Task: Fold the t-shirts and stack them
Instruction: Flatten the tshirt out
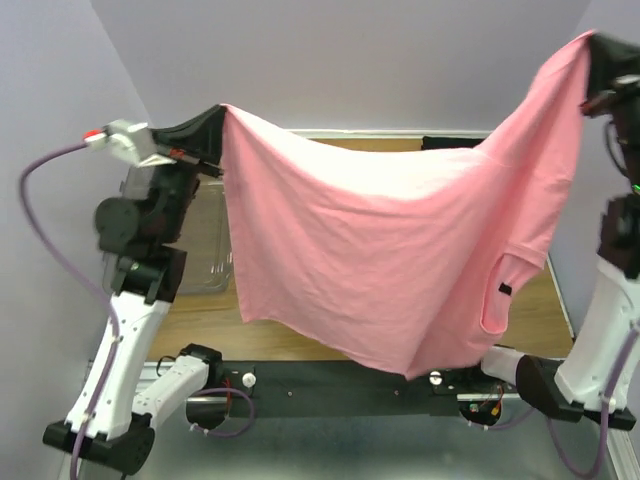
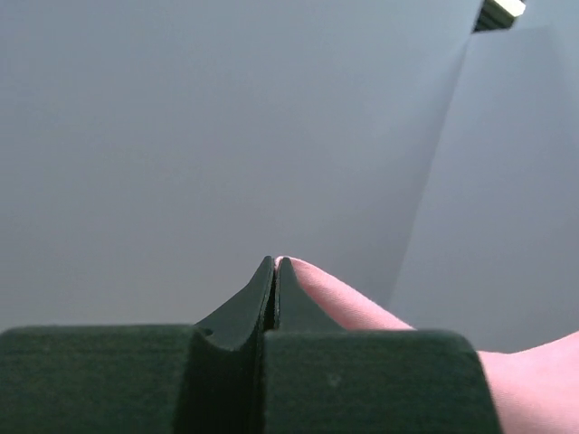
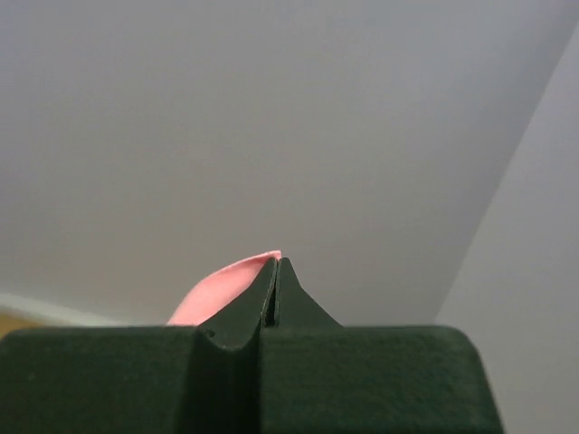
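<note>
We note: left gripper (image 1: 218,112) closed tight, pinching one upper corner of pink t-shirt (image 1: 400,250). Right gripper (image 1: 592,42) closed tight on opposite corner. Shirt hangs spread between and below both, above table (image 1: 200,320).

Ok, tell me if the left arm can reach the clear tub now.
Probably not freely: the left fingers are shut on the raised pink t-shirt. The tub sits close beside that arm, not covered by the shirt.
</note>
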{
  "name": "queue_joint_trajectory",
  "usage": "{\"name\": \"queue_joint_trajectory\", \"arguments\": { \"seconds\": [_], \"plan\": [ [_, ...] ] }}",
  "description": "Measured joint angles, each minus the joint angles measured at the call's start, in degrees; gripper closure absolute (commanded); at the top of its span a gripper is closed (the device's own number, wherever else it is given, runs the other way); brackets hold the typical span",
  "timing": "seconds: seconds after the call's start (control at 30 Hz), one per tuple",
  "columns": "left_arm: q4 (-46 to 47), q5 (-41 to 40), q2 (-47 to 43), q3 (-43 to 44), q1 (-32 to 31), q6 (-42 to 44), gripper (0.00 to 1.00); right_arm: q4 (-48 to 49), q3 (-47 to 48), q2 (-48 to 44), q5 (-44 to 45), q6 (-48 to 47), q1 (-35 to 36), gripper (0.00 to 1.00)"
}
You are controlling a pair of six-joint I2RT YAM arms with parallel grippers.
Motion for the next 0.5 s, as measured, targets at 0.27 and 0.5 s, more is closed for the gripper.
{"name": "queue_joint_trajectory", "arguments": {
  "seconds": [0.27,0.5],
  "plan": [
    [-1.09,-5.64,26.93,-8.66,0.74,-0.09,1.00,10.93,-47.08,7.37,-3.08,-3.23,-0.02,1.00],
    [-10.08,-6.19,55.43,2.82,1.81,-0.83,1.00,16.20,-56.68,21.22,-3.82,-7.80,0.00,1.00]
  ]
}}
